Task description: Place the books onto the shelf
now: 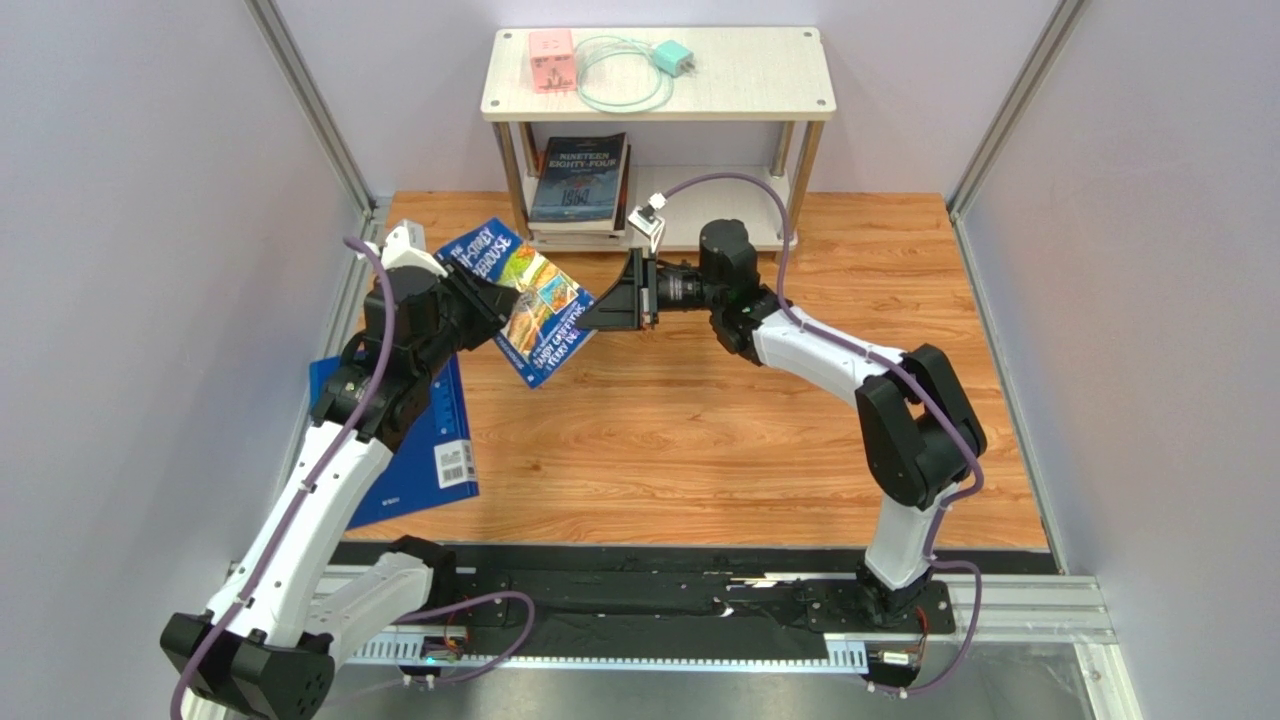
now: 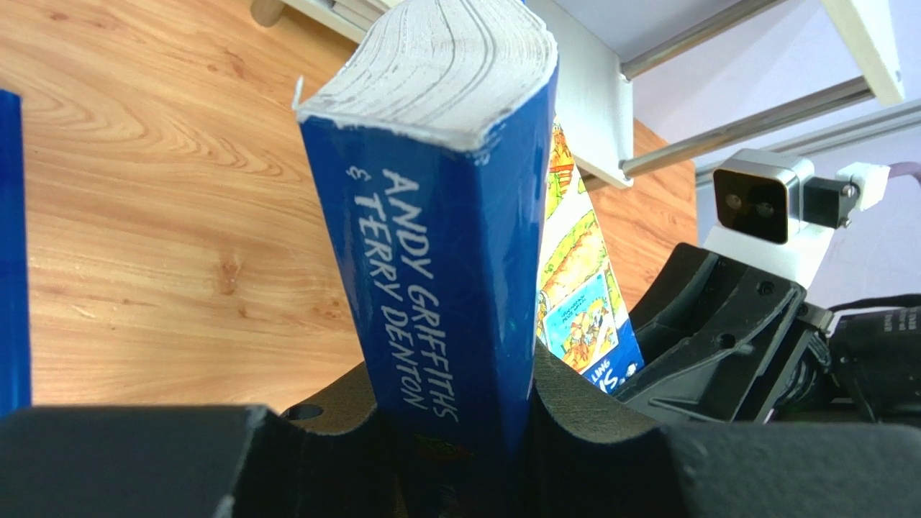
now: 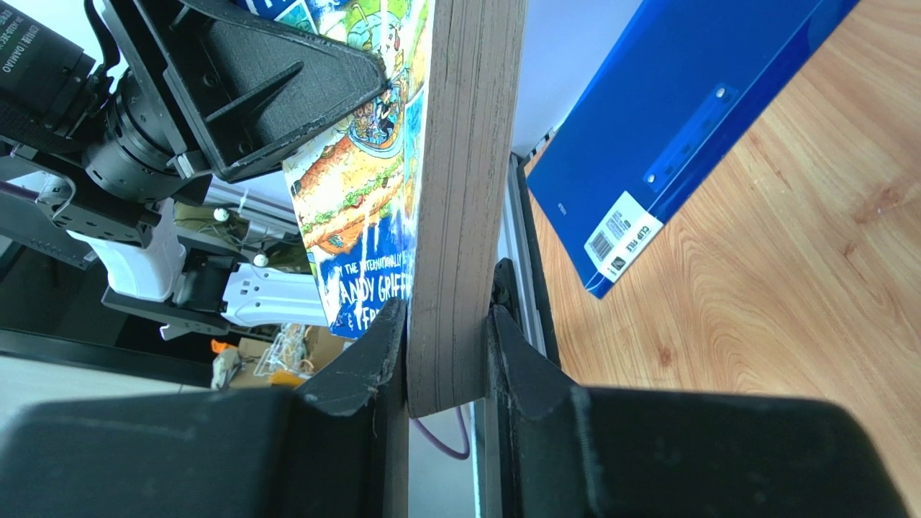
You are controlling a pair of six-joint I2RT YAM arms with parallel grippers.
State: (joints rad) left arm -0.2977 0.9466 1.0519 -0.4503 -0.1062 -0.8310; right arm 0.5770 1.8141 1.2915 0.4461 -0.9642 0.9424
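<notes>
Blue plastic clip file (image 1: 428, 450): flat on the light wood-grain tabletop (image 1: 721, 435), well in front of the shelf and off to its left, partly under the left arm.

Left gripper (image 2: 449, 416): in front of the shelf's left end, black fingers clamped on the spine edge of the thick blue cartoon-cover paperback (image 1: 529, 300). The spine reads ANDY GRIFFITHS & TERRY DENTON.

Right gripper (image 3: 445, 367): in front of the middle of the shelf, pointing left, fingers clamped on the page edge of the same book, opposite the left gripper.

The paperback hangs between the two grippers over the tabletop, tilted, cover up toward the top camera. It is near the shelf's front-left corner but not on it.

Two-tier shelf (image 1: 751, 83): pale wood-grain boards with rounded corners on silver metal posts, at the far edge of the tabletop.
- Lower board, left half: dark blue-grey paperback (image 1: 579, 180) lying flat. It seems to sit on more books; cannot tell how many.
- Top board, left half: pink cube (image 1: 550, 60), beside it a coiled pale cable (image 1: 619, 90), and a teal plug (image 1: 670, 59) near the middle.
</notes>
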